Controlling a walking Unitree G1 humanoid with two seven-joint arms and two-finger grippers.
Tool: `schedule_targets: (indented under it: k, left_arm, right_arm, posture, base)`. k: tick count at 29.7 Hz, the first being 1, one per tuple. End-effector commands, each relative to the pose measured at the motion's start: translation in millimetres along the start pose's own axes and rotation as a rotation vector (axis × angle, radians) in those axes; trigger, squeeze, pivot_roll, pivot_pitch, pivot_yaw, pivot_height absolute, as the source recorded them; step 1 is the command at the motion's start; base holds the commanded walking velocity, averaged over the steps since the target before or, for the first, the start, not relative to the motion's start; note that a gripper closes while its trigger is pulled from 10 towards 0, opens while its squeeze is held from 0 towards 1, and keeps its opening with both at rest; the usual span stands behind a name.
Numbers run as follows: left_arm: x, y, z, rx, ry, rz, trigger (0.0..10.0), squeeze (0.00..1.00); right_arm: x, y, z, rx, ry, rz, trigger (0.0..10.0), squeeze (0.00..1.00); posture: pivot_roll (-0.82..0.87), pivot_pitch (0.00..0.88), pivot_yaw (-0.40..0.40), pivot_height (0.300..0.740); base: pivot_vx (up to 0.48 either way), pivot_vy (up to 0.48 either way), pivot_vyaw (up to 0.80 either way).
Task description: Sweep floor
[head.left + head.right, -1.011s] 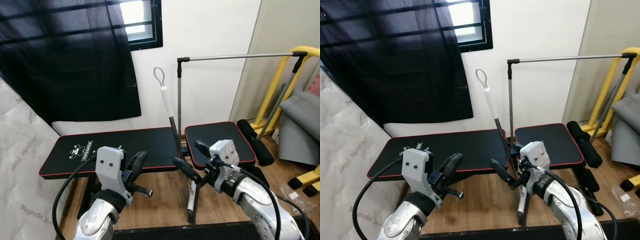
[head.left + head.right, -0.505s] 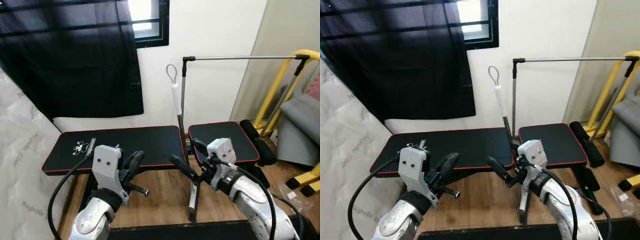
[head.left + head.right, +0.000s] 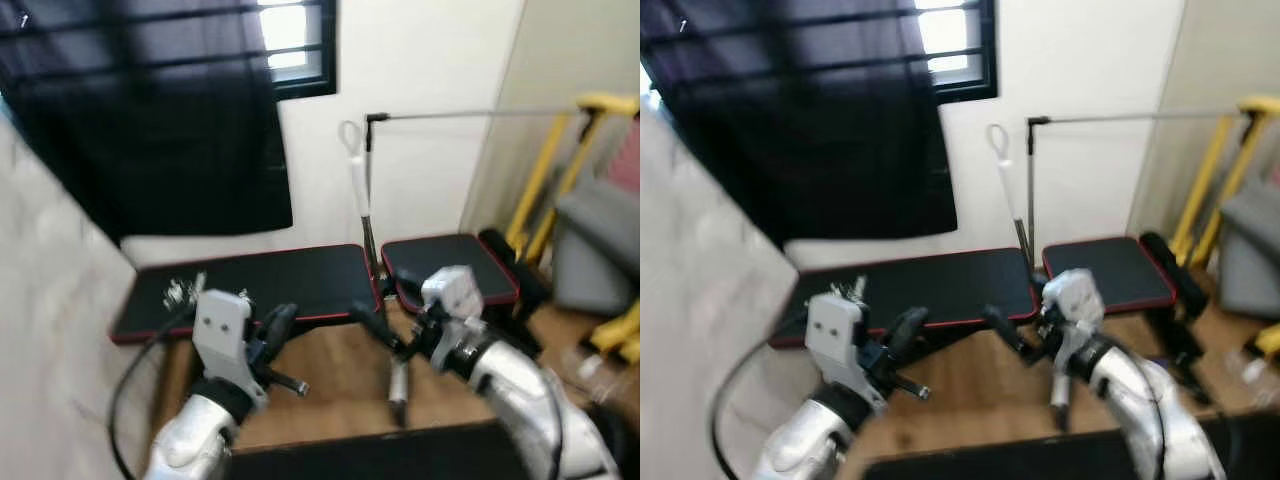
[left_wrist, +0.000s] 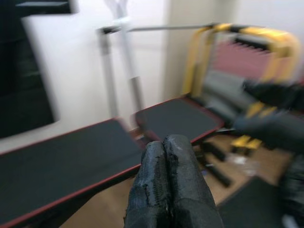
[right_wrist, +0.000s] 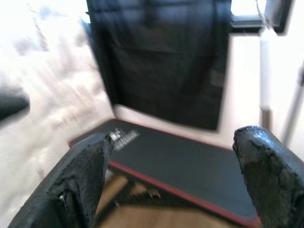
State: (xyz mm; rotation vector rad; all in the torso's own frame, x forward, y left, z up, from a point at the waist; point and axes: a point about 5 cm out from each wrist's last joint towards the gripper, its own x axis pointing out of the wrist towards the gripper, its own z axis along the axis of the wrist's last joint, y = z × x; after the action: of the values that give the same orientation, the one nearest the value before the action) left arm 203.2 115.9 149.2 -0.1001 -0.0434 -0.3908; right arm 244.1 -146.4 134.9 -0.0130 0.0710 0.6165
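- All the views are smeared by motion blur, so fine detail is poor throughout.
- The long-handled broom with a white grip and a wire loop at its top (image 3: 356, 180) stands upright away from the white wall (image 3: 420, 60), in front of the gap between the two bench pads. Its lower shaft runs down behind the right arm, and its head is hidden or too blurred to pick out.
- The left hand (image 3: 278, 326) is raised in front of the robot, over the wooden floor (image 3: 340, 375). In the left wrist view its two black fingers (image 4: 166, 190) lie pressed together with nothing between them.
- The right hand (image 3: 375, 325) is raised near the foot of the broom's shaft. In the right wrist view its fingers (image 5: 85, 175) stand wide apart and hold nothing. Whether a finger touches the shaft cannot be told through the blur.
- A long flat black bench pad with red edging (image 3: 260, 285) lies across the scene beyond the hands, with a white mark near its left end, too blurred to read. A shorter matching black pad (image 3: 450, 265) sits just to its right.
- A thin grey metal bar on an upright post (image 3: 1110, 118) runs sideways behind the pads and ends at a yellow metal frame (image 3: 545, 170), which the picture edge cuts off.
- A black curtain (image 3: 150, 130) hangs over the left part of a dark-framed window (image 3: 290, 45).
- A pale, washed-out surface (image 3: 700, 270) rises along the left side, probably a wrapped mattress.
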Motion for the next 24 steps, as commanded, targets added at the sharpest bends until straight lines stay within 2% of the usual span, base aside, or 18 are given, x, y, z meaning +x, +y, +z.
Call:
schedule_targets:
  k: [1,8,19,22,24]
  left_arm:
    - [-3.0,4.5,-5.7,0.008,0.037,0.019,10.0,0.0]
    - [-3.6,4.9,-5.4,0.01,0.04,0.02,10.0,0.0]
    - [-5.5,6.8,-2.5,0.01,0.031,0.041,10.0,0.0]
    - [-4.8,9.7,0.2,-0.004,0.021,0.069,10.0,0.0]
    - [-4.2,10.7,1.4,-0.008,0.016,0.076,10.0,0.0]
  right_arm:
    - [1.6,3.0,-0.7,0.003,0.003,0.004,10.0,0.0]
    - [1.7,3.9,0.4,-0.002,0.002,0.002,10.0,0.0]
    - [4.6,2.0,3.1,-0.006,0.002,-0.034,10.0,0.0]
    - [6.5,1.0,3.9,-0.009,0.003,-0.051,10.0,0.0]
    - [7.0,0.6,4.4,-0.009,0.001,-0.055,10.0,0.0]
  posture:
    - [-0.11,0.0,0.006,0.74]
    - [-0.1,0.0,0.009,0.74]
    - [-0.1,0.0,0.011,0.74]
    - [-0.11,0.0,0.009,0.74]
    - [-0.11,0.0,0.009,0.74]
  base:
    - [0.0,0.296,0.0]
    - [0.0,0.291,0.0]
    - [0.0,0.0,-0.08]
    - [0.341,0.0,-0.8]
    - [0.439,0.0,0.0]
